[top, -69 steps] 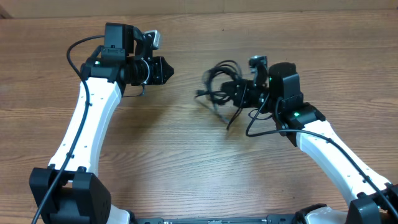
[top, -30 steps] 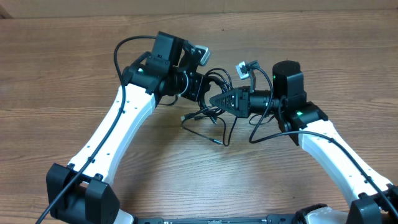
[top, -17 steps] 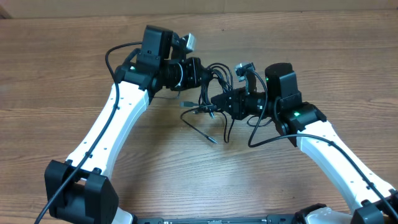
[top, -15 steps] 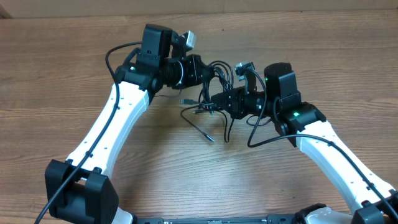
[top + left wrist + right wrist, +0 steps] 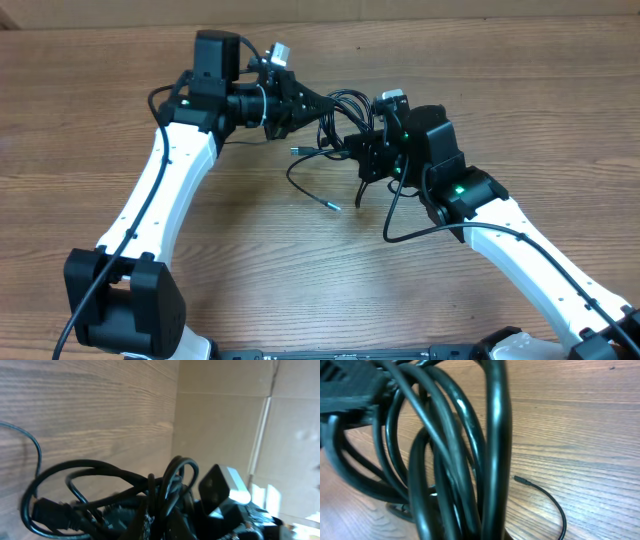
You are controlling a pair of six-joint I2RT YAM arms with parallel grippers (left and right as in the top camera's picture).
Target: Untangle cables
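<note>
We see L gripper (image 5: 312,100) pinched on cables (image 5: 345,108), far centre; R gripper (image 5: 366,160) at their right, its grip we can't tell.

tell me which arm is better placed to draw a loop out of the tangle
Left, probably. The left gripper sits at the outer edge of the cables, with table behind it to pull back over. The right gripper is buried in the tangle's middle.
</note>
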